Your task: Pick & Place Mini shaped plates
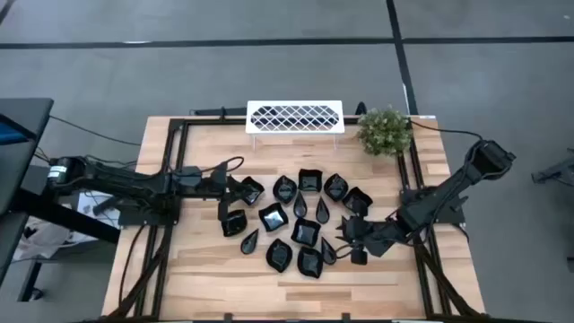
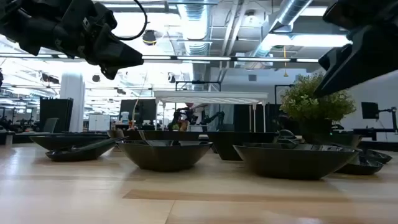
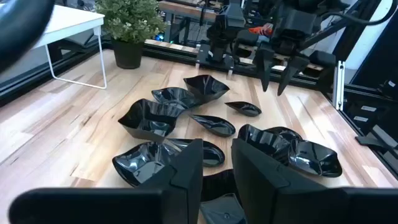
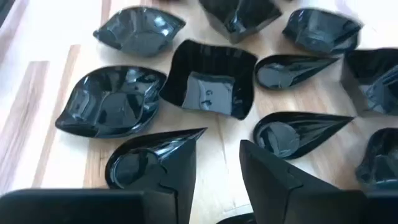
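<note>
Several mini shaped plates (image 1: 300, 224), small glossy black dishes that are square, teardrop and scalloped, rest on their bases in a cluster at the table's middle. My left gripper (image 1: 235, 203) hovers over the cluster's left edge. It stands open (image 3: 217, 171), with a plate (image 3: 217, 208) showing beneath the gap. My right gripper (image 1: 348, 240) hovers over the cluster's right near side. It is open too (image 4: 217, 177), with bare wood between its fingers and a teardrop plate (image 4: 140, 162) just beside one finger. In the low view both grippers (image 2: 109, 46) (image 2: 348, 62) hang well above the plates.
A white lattice rack (image 1: 295, 117) stands at the far edge, with a green potted plant (image 1: 386, 131) to its right. Bare wood (image 1: 296, 287) lies between the plates and the near edge. Black frame rails (image 1: 166, 170) run along the table's sides.
</note>
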